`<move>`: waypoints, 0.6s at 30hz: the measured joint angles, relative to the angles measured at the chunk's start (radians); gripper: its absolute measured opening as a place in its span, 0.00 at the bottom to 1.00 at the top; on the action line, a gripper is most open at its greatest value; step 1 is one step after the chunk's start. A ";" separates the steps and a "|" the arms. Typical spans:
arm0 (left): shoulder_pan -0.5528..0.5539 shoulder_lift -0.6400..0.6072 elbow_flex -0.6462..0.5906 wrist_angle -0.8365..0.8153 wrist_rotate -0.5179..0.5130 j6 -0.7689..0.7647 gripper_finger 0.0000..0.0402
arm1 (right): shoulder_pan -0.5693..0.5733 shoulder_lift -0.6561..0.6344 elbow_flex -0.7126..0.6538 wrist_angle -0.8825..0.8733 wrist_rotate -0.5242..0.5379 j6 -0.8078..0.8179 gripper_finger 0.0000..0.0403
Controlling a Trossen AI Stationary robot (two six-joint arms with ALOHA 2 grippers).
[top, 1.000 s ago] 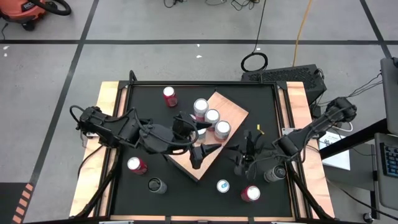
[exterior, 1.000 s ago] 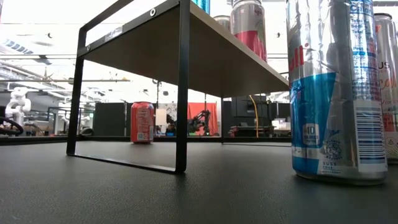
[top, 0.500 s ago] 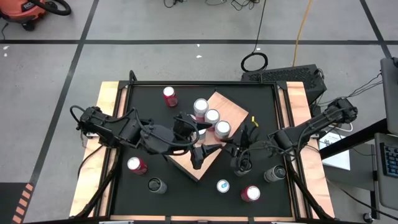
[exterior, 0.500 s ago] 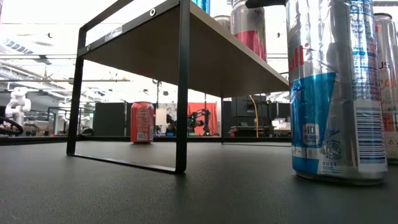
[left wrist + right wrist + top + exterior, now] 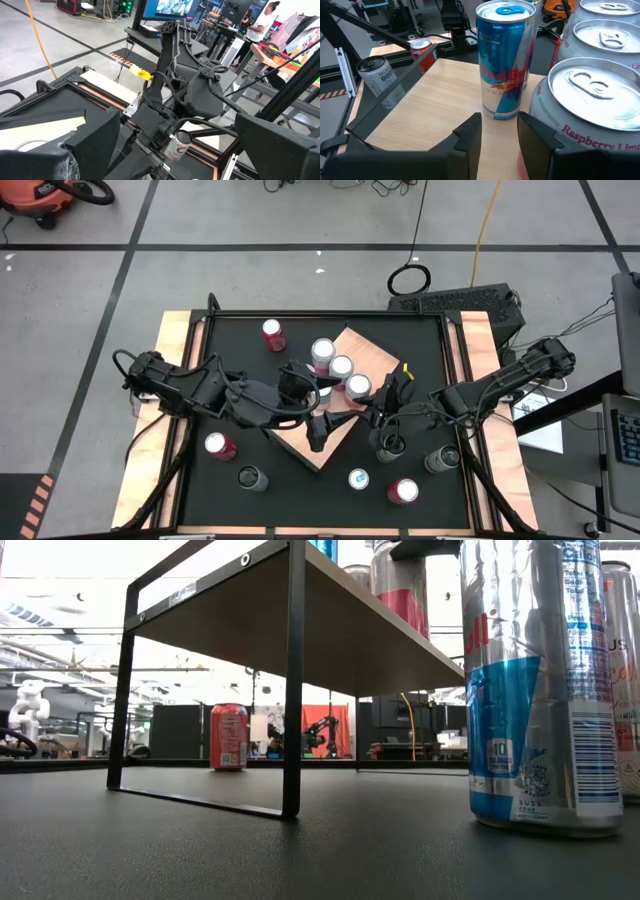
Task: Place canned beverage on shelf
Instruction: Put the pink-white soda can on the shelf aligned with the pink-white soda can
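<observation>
On the wooden shelf (image 5: 425, 120) stand a blue-and-silver Red Bull can (image 5: 504, 62) and a "Raspberry Lime" can (image 5: 585, 107). Right gripper (image 5: 498, 131) nearly closed, empty; left gripper (image 5: 335, 423) spread wide.

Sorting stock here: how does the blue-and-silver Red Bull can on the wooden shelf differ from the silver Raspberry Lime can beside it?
The Red Bull can is slimmer, the Raspberry Lime can wider. The Red Bull can's pull tab is blue, the Raspberry Lime can's plain silver. Both stand upright on the light wooden shelf.
</observation>
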 joint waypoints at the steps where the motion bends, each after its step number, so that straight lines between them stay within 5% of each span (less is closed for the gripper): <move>1: 0.000 0.000 0.000 0.000 0.000 0.000 0.97 | 0.000 0.000 0.000 0.000 0.000 0.000 0.25; 18: 0.000 0.000 0.000 -0.005 0.000 0.001 0.97 | -0.002 0.000 0.000 -0.001 0.011 -0.018 0.25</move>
